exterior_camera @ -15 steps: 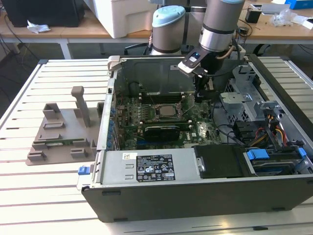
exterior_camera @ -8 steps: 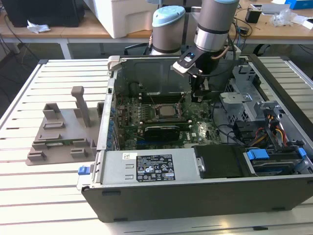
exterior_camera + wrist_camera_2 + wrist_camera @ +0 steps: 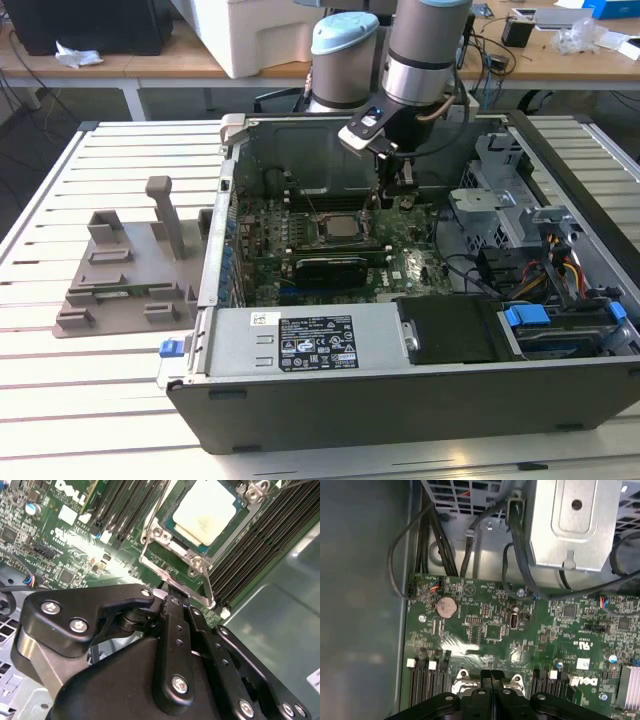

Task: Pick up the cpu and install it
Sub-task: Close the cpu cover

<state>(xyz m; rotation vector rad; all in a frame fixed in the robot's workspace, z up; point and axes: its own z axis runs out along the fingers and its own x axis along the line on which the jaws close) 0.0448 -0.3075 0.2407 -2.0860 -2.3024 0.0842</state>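
The cpu (image 3: pixel 205 511) looks seated within the socket frame (image 3: pixel 167 571), the tool (image 3: pixel 492 674) pressed together, empty, just beside it; installing seems nearly finished, and any latching wants gentleness.

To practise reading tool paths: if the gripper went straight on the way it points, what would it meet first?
Probably the socket's metal frame, at its edge beside the cpu; the gripper looks very close to it, though depth is unclear.

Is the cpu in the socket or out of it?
In. The cpu lies flat within the metal socket frame on the motherboard.
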